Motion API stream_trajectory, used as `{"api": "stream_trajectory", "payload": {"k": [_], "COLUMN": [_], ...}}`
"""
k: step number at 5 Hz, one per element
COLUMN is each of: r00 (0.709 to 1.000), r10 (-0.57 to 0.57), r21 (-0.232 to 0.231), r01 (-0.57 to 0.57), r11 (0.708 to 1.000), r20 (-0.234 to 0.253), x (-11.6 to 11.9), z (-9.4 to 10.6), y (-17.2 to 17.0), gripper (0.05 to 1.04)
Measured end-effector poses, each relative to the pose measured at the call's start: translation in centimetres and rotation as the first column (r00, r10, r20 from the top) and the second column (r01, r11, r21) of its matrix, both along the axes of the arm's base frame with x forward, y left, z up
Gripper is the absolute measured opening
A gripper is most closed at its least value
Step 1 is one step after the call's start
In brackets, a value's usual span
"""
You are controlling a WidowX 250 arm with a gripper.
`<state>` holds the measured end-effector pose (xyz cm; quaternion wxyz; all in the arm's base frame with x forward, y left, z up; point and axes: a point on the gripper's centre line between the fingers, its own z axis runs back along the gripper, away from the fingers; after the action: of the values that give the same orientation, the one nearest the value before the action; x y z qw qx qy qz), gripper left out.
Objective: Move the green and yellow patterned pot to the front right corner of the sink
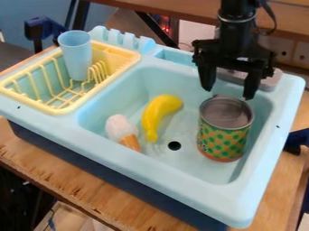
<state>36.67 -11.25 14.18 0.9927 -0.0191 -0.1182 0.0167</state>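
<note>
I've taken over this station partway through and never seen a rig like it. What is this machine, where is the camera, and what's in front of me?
The black machine at the upper right is a robot arm, ending in two-finger jaws. One fixed camera looks down at a slant.

On a wooden table sits a toy sink. Its basin holds a patterned can, a yellow banana and a toy ice cream cone. A blue cup stands in the yellow rack.

The jaws hang open around the can's top and grip nothing; contact is unclear.
</note>
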Motion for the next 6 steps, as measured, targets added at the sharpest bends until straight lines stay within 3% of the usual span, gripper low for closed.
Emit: {"api": "stream_trajectory", "payload": {"k": [3, 4, 5, 6], "r00": [0.994, 0.996, 0.991, 0.990], "r10": [0.100, 0.071, 0.066, 0.040], "r21": [-0.045, 0.006, 0.031, 0.033], "r01": [-0.098, -0.071, -0.063, -0.036], "r11": [0.994, 0.997, 0.998, 0.999], "r20": [0.042, -0.061, -0.118, -0.134], "x": [-0.4, -2.9, -4.4, -5.4], "z": [-0.7, -2.8, -3.8, -3.7], "y": [-0.2, -0.3, -0.4, -1.2], "gripper": [1.001, 1.001, 1.001, 1.001]}}
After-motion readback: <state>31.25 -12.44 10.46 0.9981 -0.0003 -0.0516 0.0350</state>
